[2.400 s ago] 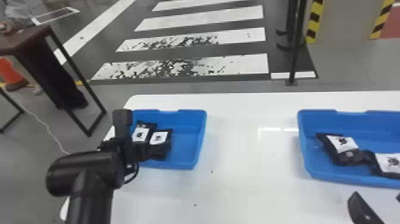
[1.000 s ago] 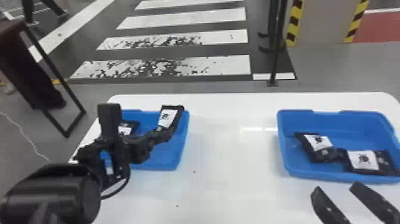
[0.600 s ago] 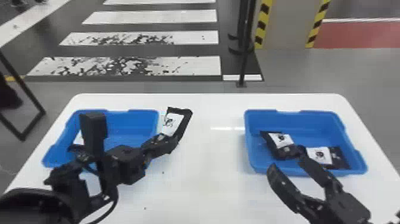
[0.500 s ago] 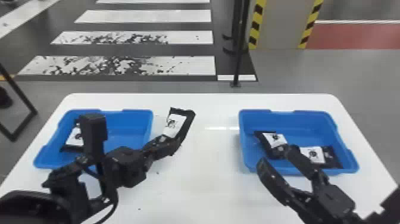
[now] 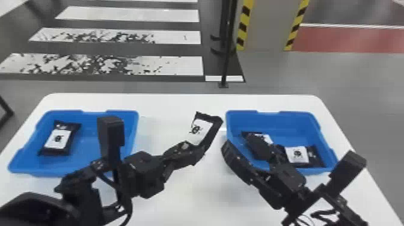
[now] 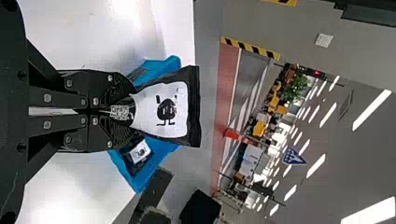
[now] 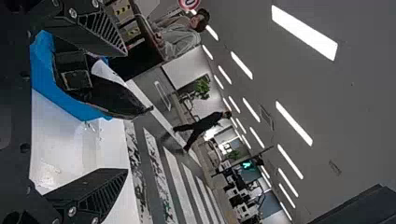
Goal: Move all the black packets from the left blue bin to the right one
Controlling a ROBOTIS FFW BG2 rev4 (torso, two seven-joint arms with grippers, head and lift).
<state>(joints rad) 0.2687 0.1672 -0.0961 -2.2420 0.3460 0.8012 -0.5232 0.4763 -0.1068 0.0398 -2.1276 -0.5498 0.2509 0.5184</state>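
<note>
Black, flexible and white-labelled, the held packet [image 5: 206, 129] stands tilted above the glossy white surface [image 5: 183, 198], grasped at one end by our black two-fingered left pincer [image 5: 192, 151]. Just beside that pincer, to its right, our black two-fingered right pincer [image 5: 237, 142] is spread apart and grasps nothing, close to the near-left part of the blue plastic right bin [image 5: 291, 126]. Inside that bin, beyond the right pincer and partly hidden by it, lies a black packet with a pale label [image 5: 265, 138]; to its right lies another white-labelled one [image 5: 298, 154]. Well to the left pincer's left, the blue plastic left bin [image 5: 87, 147] holds one more black packet [image 5: 58, 139], left to move.

We judge the step in hand to be a pass from left pincer to right. To do it well, we should hold the left pincer steady, bring the right pincer's fingers around the free end and close them gently but fully before we release the left. If we let go too soon, the packet could drop short of the bin; its limp end may fold or slip, so we want a deep bite.
</note>
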